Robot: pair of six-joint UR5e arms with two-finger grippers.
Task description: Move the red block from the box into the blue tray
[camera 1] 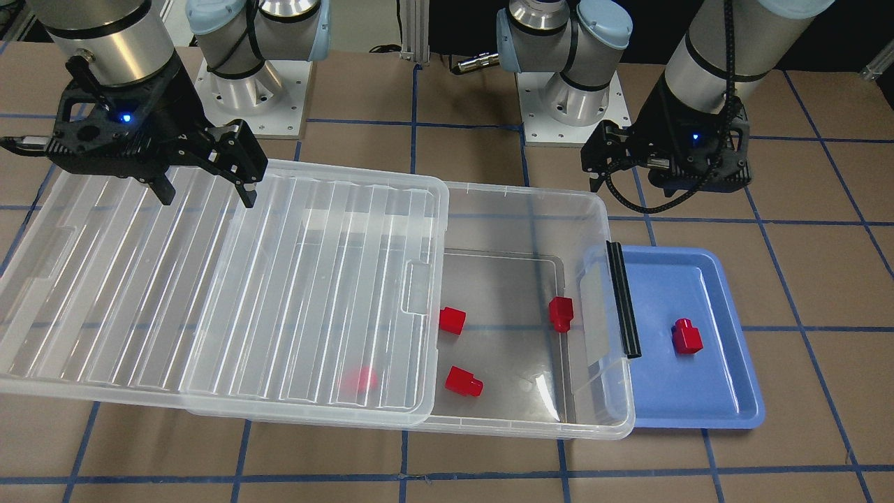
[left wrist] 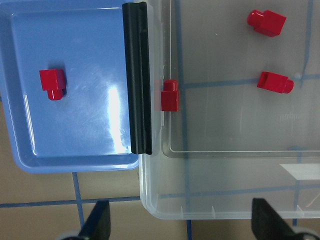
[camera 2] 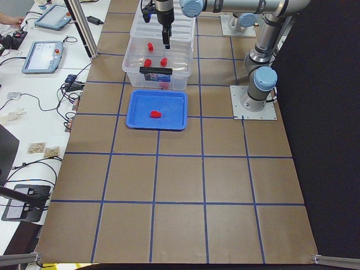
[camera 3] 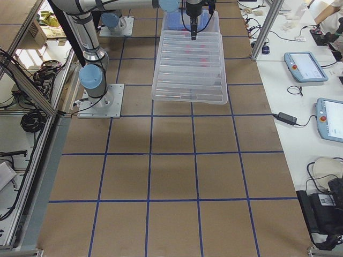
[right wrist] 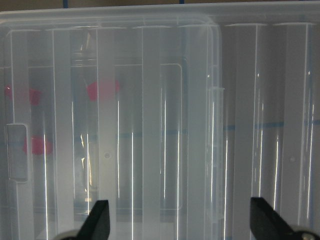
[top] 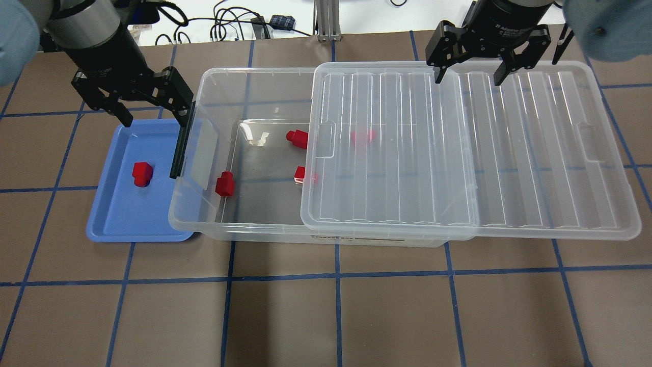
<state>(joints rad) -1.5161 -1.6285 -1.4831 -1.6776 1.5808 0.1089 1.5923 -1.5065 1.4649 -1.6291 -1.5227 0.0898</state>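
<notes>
- Table [top: 326, 316], brown with a blue tape grid, fills the near part of the overhead view
- Box [top: 265, 232] sits long-side across the table, with its lid [top: 458, 153] slid toward the robot's right; the lid covers roughly half the box and overhangs past its end
- Latch bar [top: 182, 142], black, sits on the box's uncovered end
- Tray [top: 127, 219] sits right against that latch end, on the robot's left; the box rim overlaps the tray edge in the overhead view
- Red block [top: 141, 174] lies in the tray, about mid-tray, apart from the rim, nothing touching it
- Spare blocks: three in the uncovered part of the box, one [top: 224, 184] near the latch end, one [top: 297, 138] toward the far wall, one [top: 305, 176] half under the lid edge
- Fourth spare [top: 362, 135] shows only as a red blur through the lid
- Left gripper [top: 153, 120] hangs over the tray's far edge beside the latch bar, fingers spread wide, holding nothing
- Right gripper [top: 467, 76] hangs over the lid's far edge, fingers spread wide, holding nothing; cannot tell if the tips touch the lid
</notes>
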